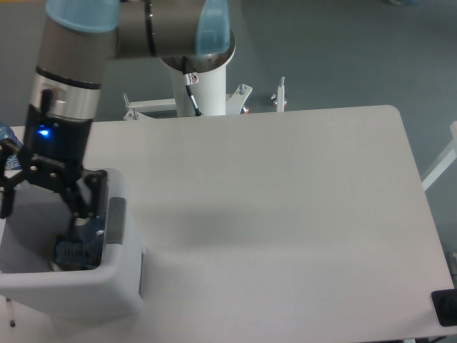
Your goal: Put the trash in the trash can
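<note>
The trash can is a white bin at the table's front left corner, with a grey tab on its right rim. My gripper hangs open over the bin's mouth, fingers spread wide with nothing between them. On the bin's floor, under the right finger, lies a blue piece of trash that looks like the snack packet. The left of the bin's inside is bare; I cannot tell where the crushed bottle is.
The top of an upright blue-labelled bottle peeks in at the left edge. The arm's white base column stands behind the table's back edge. A black object sits at the front right corner.
</note>
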You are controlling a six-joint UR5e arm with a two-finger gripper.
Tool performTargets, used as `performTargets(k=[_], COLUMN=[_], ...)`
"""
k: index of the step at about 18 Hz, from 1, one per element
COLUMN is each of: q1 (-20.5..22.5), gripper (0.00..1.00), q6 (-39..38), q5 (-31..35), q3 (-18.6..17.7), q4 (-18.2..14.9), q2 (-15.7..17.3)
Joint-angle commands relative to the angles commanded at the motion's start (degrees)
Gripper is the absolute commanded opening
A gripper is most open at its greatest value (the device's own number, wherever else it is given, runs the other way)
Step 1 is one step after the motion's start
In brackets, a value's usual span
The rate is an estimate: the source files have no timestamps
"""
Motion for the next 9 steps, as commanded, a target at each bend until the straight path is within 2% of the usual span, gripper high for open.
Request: performTargets(k=[7,9], q1=[13.7,15.7], gripper=[1.00,1.00], q6=[0.7,0.8], q5=[0.4,1.8], q3=[0.6,1.1], q4=[-0.2,-0.3], q2=[1.1,1.5])
